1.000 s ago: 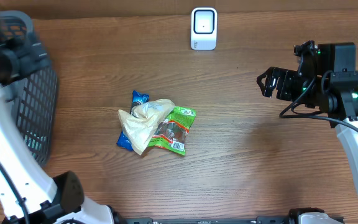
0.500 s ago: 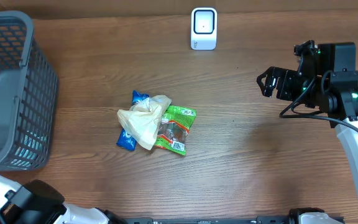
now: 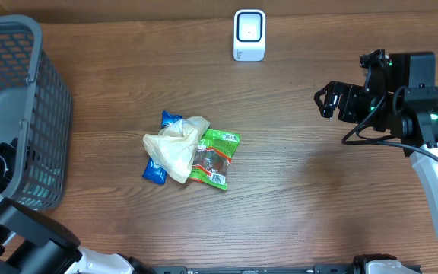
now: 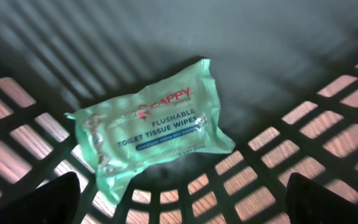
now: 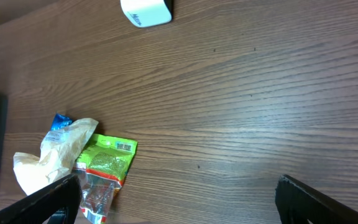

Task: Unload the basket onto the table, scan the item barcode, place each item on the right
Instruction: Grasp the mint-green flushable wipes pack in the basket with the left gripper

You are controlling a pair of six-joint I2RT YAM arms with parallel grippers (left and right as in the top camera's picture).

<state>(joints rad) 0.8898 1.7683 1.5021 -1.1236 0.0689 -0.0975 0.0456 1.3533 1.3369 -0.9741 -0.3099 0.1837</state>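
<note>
Gray mesh basket [image 3: 48, 122] on wooden table [image 3: 303, 190]

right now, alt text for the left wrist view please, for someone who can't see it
A mint-green pack of flushable toilet tissue wipes lies flat on the solid grey floor of the basket, against its lattice side, with the wooden table showing through the holes. The left pincer is open and empty, its dark fingertips wide apart at the bottom corners.

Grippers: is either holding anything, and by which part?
Nothing is held: left gripper open above the wipes pack in the basket, right gripper open, empty.
</note>
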